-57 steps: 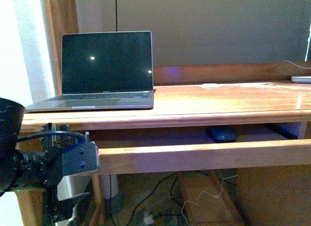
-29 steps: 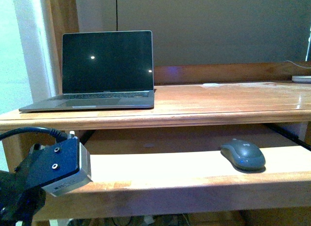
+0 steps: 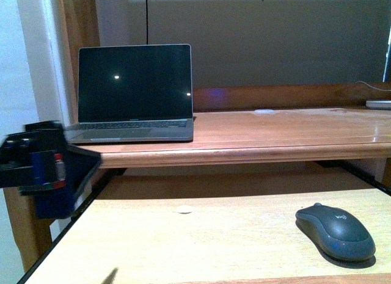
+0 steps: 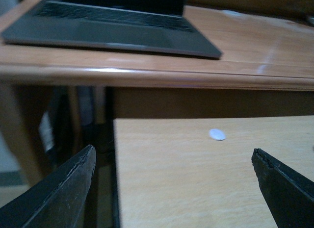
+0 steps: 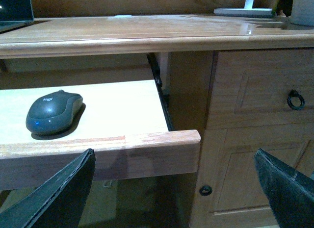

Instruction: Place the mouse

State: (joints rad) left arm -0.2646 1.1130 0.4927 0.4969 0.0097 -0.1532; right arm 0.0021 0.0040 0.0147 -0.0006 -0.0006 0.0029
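Note:
The dark grey mouse lies on the pulled-out light wood keyboard tray, at its right side. It also shows in the right wrist view, near the tray's front lip. My left gripper is open and empty, over the tray's left edge, facing the desk. Its arm shows at the left of the front view. My right gripper is open and empty, low in front of the tray's right front corner, apart from the mouse.
An open laptop with a dark screen stands on the desk top, left of centre. A small white dot lies on the tray. A drawer front with a ring pull is right of the tray.
The keyboard tray has slid out towards me, carrying the mouse into full view. My left arm has risen and drawn back at the left.

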